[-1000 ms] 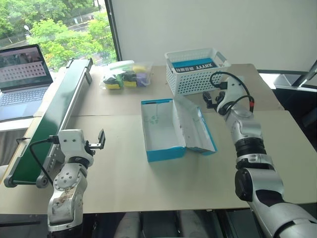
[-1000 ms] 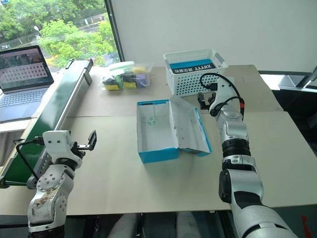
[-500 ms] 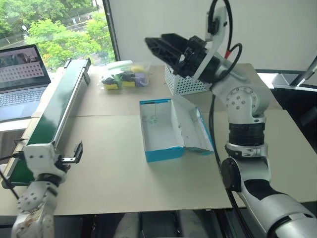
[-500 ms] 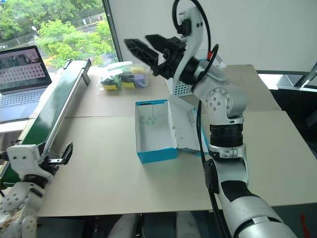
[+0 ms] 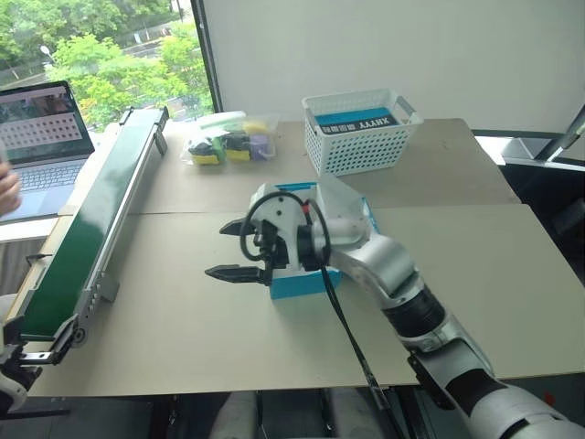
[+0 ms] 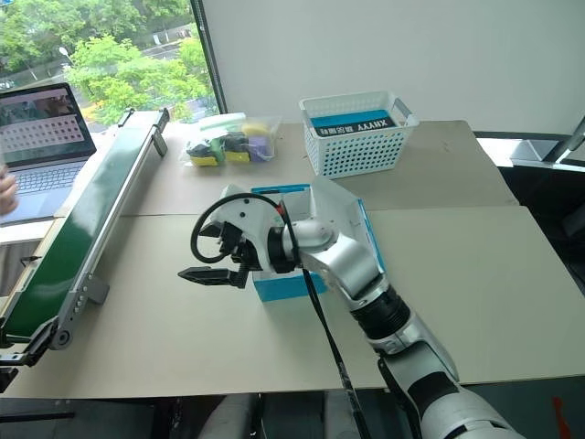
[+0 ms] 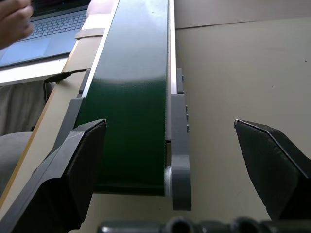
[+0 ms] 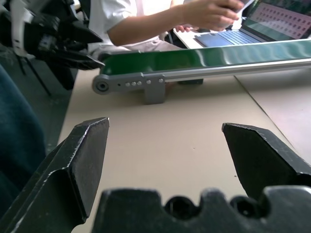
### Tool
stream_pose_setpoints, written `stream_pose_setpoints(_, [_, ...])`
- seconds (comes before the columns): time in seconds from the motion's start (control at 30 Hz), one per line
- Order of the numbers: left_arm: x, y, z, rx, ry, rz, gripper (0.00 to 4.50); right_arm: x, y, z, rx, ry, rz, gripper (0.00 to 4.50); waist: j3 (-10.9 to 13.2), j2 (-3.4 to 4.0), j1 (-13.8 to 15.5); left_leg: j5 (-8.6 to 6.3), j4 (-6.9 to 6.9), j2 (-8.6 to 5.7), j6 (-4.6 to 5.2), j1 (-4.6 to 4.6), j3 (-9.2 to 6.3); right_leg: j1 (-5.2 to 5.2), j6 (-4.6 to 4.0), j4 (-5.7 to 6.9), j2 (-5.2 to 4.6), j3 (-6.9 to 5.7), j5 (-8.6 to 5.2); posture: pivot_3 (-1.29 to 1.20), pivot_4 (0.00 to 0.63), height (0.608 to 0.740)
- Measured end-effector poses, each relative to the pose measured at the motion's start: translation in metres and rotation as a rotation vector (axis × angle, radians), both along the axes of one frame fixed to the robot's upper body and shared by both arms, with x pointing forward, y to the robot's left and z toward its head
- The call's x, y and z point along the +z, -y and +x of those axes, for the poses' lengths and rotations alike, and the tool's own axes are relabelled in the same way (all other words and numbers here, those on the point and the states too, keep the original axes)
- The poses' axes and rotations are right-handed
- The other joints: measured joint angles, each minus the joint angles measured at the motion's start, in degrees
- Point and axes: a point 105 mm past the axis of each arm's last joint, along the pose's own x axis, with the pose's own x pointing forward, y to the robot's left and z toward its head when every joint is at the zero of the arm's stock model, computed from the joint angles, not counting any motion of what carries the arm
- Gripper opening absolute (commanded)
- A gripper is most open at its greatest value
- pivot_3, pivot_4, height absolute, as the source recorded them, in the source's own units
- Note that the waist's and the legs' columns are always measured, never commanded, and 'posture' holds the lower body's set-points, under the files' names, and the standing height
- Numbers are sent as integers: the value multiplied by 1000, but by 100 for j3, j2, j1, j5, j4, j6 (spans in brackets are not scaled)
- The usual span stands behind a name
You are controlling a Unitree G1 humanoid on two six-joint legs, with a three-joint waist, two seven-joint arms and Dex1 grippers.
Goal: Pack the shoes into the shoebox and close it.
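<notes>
While the shoebox (image 5: 311, 240) sits open near the middle of the tabletop (image 5: 512, 265), its cyan front wall faces the camera and its hinged lid leans outward on the robot's right side; much of its interior is hidden behind the right arm, so its contents cannot be told; the shoes are not identifiable on the tabletop.

Right end effector (image 5: 234, 250) reaches across in front of the shoebox, pointing toward the robot's left, fingers spread wide with nothing between them; a black cable loops over its wrist; in the right wrist view the two black fingers (image 8: 80, 160) stand well apart above bare tabletop.

Left end effector (image 7: 175, 160): in the left wrist view both fingers (image 7: 73, 170) are spread wide and empty, straddling the near end of the green conveyor belt (image 5: 91, 219), which runs along the robot's left edge of the tabletop.

White lattice basket (image 5: 361, 133) stands at the far side behind the shoebox, a blue item inside; a clear bag of coloured items (image 5: 230, 142) lies just left of the basket; a laptop (image 5: 41, 137) sits open beyond the conveyor, a person's hand (image 5: 7, 190) at its keyboard.
</notes>
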Motion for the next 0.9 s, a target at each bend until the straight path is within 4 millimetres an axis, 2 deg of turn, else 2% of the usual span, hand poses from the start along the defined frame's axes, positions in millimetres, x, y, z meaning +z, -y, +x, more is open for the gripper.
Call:
stream_pose_setpoints(0.17, [-2, 1, -3, 24, 23, -15, 4500, -17, 13, 25, -196, 22, -28, 4437, -14, -24, -2, 0, 1, 1, -2, 0, 0, 1, -1, 0, 0, 1, 1, 0, 150, 729])
stream_pose_setpoints(0.3, [-11, 7, 1, 37, 38, -53, 4500, -13, 22, 39, -299, 32, 1, 4437, -15, -26, -18, 0, -1, 7, -2, 2, 0, -1, -3, 2, 7, 0, 1, 0, 150, 729])
stream_pose_setpoints(0.53, [-5, 4, 10, 34, 61, -43, 4500, -23, 20, 31, -251, 15, -18, 4437, -15, -26, -19, 0, -1, 6, -2, 3, 1, 1, -2, 3, 7, 0, 1, 0, 150, 729])
stream_pose_setpoints(0.63, [-2, -1, 12, 39, 64, -33, 4500, -20, 16, 24, -208, 39, -20, 4437, -15, -25, -22, -1, -1, 5, -2, 7, 1, 6, -2, 1, 6, 0, 1, 0, 150, 729])
stream_pose_setpoints(0.9, [-2, -6, 16, 49, 70, -38, 4500, -18, 13, 25, -223, 55, -11, 4437, -15, -26, -21, -1, -2, 6, -2, 7, 1, 5, -2, 1, 6, 1, 1, 0, 150, 729])
